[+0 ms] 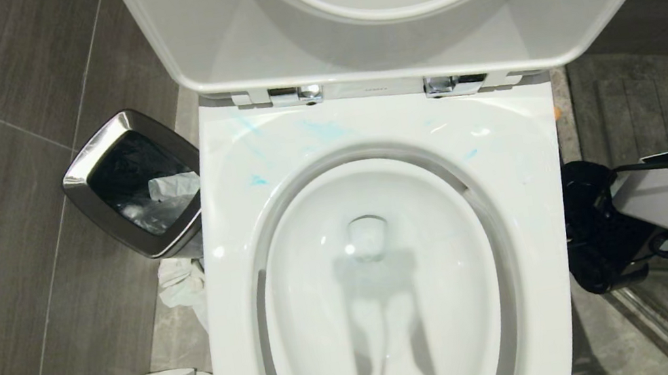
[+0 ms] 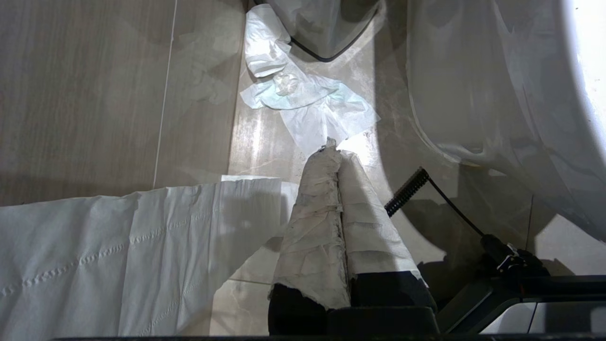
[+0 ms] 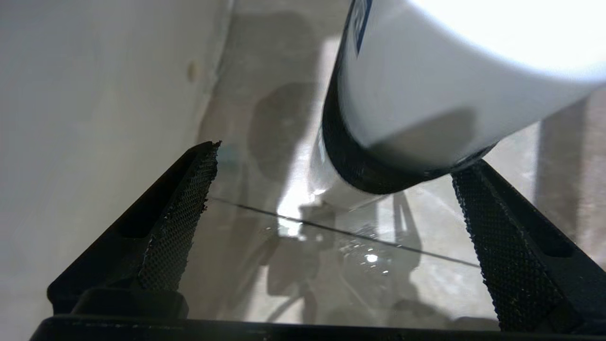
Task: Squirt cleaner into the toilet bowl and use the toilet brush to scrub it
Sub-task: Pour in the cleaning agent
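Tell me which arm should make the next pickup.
Right, probably. The right gripper is open beside the toilet bowl, low over the floor with a white cylinder just ahead. The left gripper is shut, its paper-wrapped fingers pointing at tissue on the floor.

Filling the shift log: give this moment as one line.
glossy white ceramic toilet bowl: lid up, blue smears on rim | right gripper: open, empty, beside bowl | left gripper: shut, tissue-wrapped, low by floor

The toilet bowl [image 1: 366,136] is glossy white ceramic; the bin [image 1: 102,142] has a polished chrome rim; floor tiles [image 1: 1,263] look matt, wood-grained; right fingers [image 3: 177,222] carry rough, dimpled black pads.
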